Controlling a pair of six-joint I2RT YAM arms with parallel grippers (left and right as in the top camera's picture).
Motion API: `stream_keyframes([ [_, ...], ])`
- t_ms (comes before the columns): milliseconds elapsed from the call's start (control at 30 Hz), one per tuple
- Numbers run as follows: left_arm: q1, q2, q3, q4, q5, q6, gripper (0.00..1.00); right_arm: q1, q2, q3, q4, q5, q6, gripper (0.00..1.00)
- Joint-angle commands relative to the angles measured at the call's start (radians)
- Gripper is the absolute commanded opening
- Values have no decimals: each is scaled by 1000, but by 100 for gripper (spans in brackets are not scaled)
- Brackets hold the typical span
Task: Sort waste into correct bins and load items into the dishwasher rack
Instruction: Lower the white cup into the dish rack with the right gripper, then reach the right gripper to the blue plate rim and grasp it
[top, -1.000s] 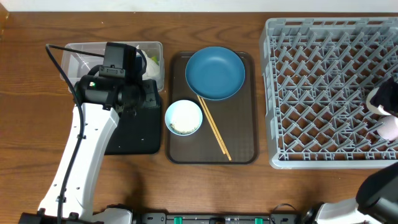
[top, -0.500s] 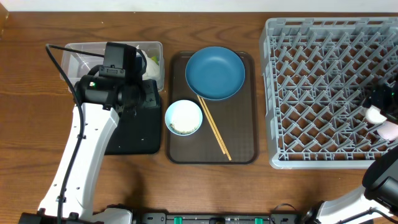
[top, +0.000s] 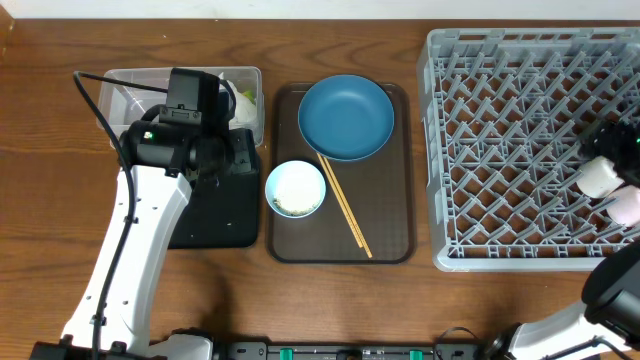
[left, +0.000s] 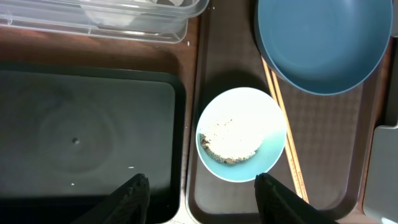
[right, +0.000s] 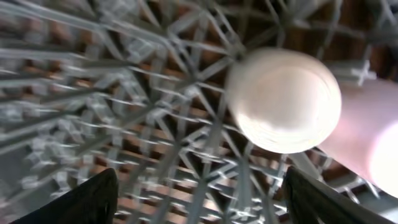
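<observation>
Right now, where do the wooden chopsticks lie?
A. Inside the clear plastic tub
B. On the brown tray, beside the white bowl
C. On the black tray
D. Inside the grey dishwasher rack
B: the chopsticks lie slanted on the brown tray, just to the right of the white bowl, and their upper ends reach the blue plate.

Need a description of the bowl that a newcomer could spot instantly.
Left of the big grey rack lies a flat brown serving tray. On its left side, beside the chopsticks, sits the bowl. Unlike the larger dark blue plate behind it, it is small, white, pale-blue-rimmed and holds rice scraps.
</observation>
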Motion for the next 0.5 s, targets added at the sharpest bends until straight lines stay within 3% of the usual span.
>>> stream_keyframes([
  [0, 5, -1, -1, -10, -9, 17, 59, 32, -108, 45, 21, -172, 2, 81],
  [133, 5, -1, -1, -18, -10, 16, 59, 121, -177, 45, 56, -281, -24, 81],
  [300, 5, -1, -1, -45, -11, 16, 59, 328, -210, 45, 92, -279, -40, 81],
  [467, 5, -1, -1, -64, -36, 16, 59, 583, -179, 35, 196, -135, -39, 81],
])
